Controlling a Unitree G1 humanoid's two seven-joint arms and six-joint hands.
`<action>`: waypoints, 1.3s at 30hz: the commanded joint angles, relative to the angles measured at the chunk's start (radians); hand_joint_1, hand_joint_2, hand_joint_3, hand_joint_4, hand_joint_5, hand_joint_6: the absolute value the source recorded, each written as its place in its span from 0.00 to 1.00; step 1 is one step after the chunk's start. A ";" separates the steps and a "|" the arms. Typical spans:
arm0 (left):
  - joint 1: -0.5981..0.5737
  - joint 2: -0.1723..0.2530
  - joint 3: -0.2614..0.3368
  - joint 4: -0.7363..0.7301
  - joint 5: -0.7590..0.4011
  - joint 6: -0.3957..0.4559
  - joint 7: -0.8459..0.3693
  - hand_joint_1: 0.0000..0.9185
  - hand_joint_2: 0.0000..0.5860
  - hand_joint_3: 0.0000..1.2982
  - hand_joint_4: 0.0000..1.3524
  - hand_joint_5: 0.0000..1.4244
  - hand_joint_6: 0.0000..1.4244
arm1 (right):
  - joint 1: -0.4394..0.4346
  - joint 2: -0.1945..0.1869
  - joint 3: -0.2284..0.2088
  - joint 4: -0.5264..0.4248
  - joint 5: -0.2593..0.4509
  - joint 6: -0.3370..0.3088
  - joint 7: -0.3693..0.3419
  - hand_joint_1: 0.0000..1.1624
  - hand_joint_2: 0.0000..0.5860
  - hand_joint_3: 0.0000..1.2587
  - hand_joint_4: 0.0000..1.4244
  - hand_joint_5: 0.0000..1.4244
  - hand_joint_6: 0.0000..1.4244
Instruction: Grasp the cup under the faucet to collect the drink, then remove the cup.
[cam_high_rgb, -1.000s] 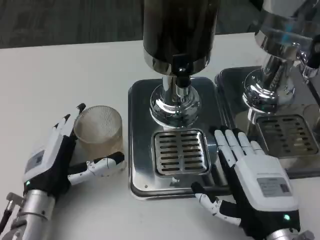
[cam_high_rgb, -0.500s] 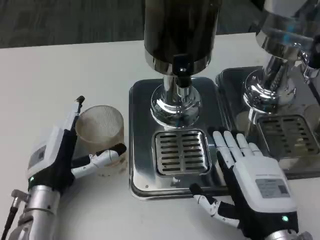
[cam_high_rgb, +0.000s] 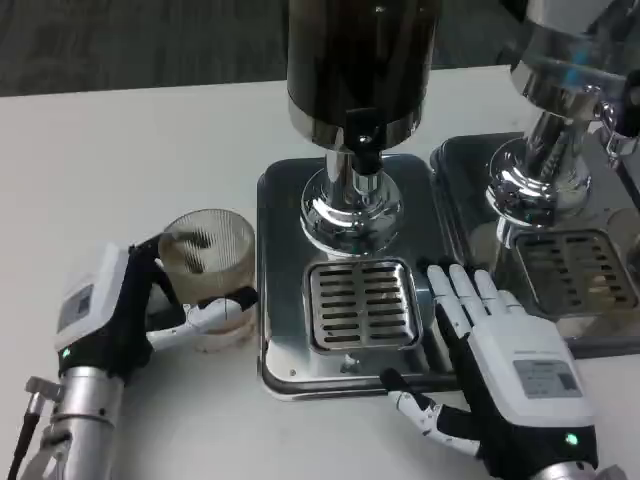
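The cup (cam_high_rgb: 207, 262), clear ribbed plastic, is seen on the white table (cam_high_rgb: 120, 150) just left of the dispenser's steel tray (cam_high_rgb: 280, 250), not under the faucet (cam_high_rgb: 363, 150). It is gripped by the left hand (cam_high_rgb: 140, 305): fingers are wrapped round the far/left side, dark tips visible thru the wall near the rim, and the thumb (cam_high_rgb: 215, 312) is pressed vs. the near side low down. The cup appears slightly tilted; whether its base is fully on the table can't be told.

The right hand (cam_high_rgb: 500, 360) is laid flat, palm down, on the tray's right edge beside the slotted drain grate (cam_high_rgb: 362, 303). Its fingers (cam_high_rgb: 462, 290) are held straight and close together, pointed away from the robot; thumb spread out toward the tray's front lip. Nothing is held by it.

The dark drink tank (cam_high_rgb: 360, 60) is set on a chrome pedestal (cam_high_rgb: 350, 210) at the tray's back, faucet above the grate. A 2nd dispenser (cam_high_rgb: 560, 110) w/ its own tray and grate is seen at right.
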 joint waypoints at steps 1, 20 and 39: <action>0.035 0.026 -0.010 -0.016 0.024 -0.006 0.062 0.54 0.12 0.46 0.58 0.64 0.67 | -0.005 -0.002 -0.007 -0.001 0.017 -0.001 -0.002 0.34 0.56 0.02 0.00 0.00 0.06; 0.045 0.040 -0.033 -0.115 0.121 0.004 0.288 0.48 0.14 0.54 0.63 0.70 0.72 | -0.015 -0.004 -0.004 0.006 0.024 0.000 -0.008 0.34 0.59 0.03 0.00 0.00 0.06; 0.042 0.027 -0.048 -0.238 0.126 -0.030 0.244 0.48 0.13 0.53 0.62 0.68 0.70 | -0.009 0.000 -0.005 0.001 0.021 0.005 -0.015 0.35 0.60 0.03 0.00 0.00 0.06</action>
